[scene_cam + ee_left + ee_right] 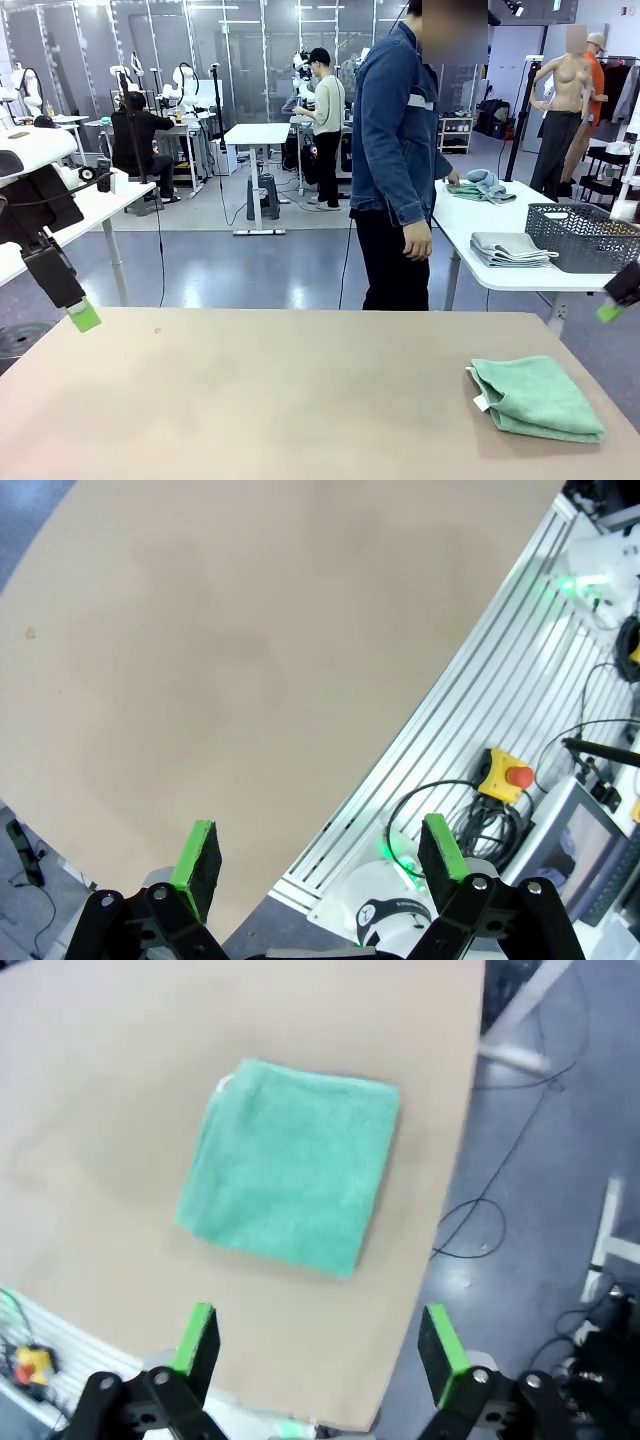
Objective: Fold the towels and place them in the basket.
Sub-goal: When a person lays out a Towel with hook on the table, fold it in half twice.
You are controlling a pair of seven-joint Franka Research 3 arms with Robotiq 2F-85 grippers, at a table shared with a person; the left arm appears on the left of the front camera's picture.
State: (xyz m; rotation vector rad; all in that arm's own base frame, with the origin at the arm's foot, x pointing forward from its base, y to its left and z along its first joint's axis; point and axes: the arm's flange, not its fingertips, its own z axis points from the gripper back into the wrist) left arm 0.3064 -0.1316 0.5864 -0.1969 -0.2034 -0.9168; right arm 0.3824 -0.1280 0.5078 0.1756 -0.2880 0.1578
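A mint-green towel (535,398) lies folded into a thick square on the near right of the tan tabletop (250,400), a small white tag at its edge. The right pincer (318,1338) hangs above it with jaws wide and nothing between them. The left pincer (322,852), equally wide and empty, hovers over the bare left edge. The folding looks done, so the placing step appears to be next. That calls for a grip through all the layers, then a carry to the dark mesh basket (585,237), which sits well apart on a white table (480,215) beyond the far right corner. The front view takes in that basket, the grey cloths (510,248) beside it and a person (395,160) facing that table. The right wrist view gives the towel's square outline from above. The left wrist view adds a yellow box with a red button (505,775) below the tabletop's edge.
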